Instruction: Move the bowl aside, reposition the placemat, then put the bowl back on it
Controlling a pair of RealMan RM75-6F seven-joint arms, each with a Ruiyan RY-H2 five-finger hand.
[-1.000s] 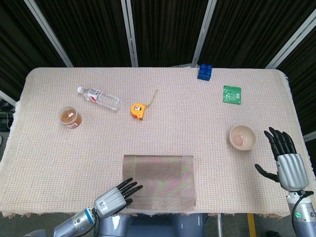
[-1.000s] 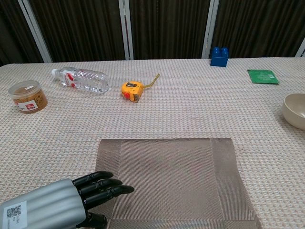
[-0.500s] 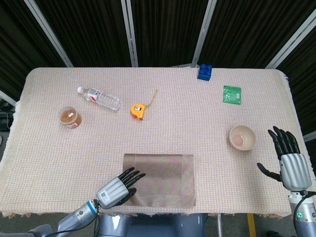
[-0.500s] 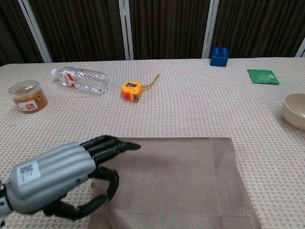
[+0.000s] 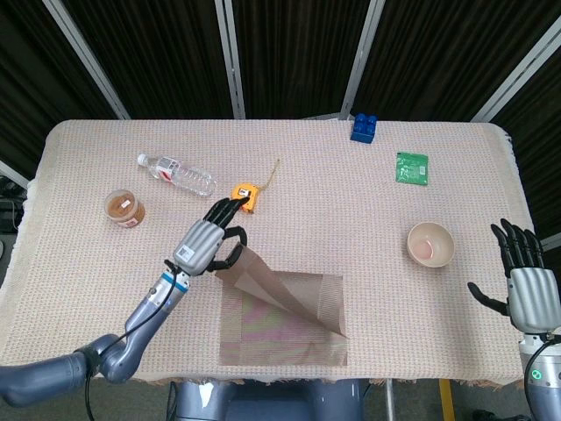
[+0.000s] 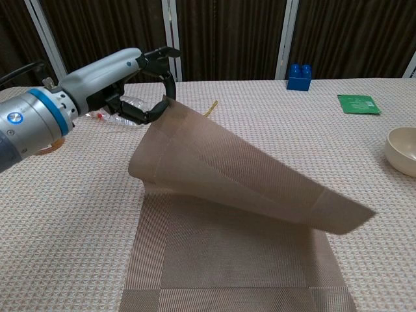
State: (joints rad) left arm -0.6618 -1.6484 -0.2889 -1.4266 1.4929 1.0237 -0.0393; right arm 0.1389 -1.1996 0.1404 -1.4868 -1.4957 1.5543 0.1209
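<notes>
Left robot hand (image 5: pixel 209 243) pinches the placemat (image 5: pixel 285 316) corner, raised and folded over. Right robot hand (image 5: pixel 526 285) is spread, holding nothing, beyond the bowl (image 5: pixel 429 244) near the surface (image 5: pixel 351 202) edge.

Your backdrop: dark curtains and a cloth-covered table.
Behind the table (image 5: pixel 491 167) you see black pleated curtains (image 5: pixel 289 53) crossed by pale slanted frame bars (image 5: pixel 230 57). A woven beige tablecloth (image 6: pixel 260 140) covers the whole top, its edge fringed nearest you, under even light.
</notes>
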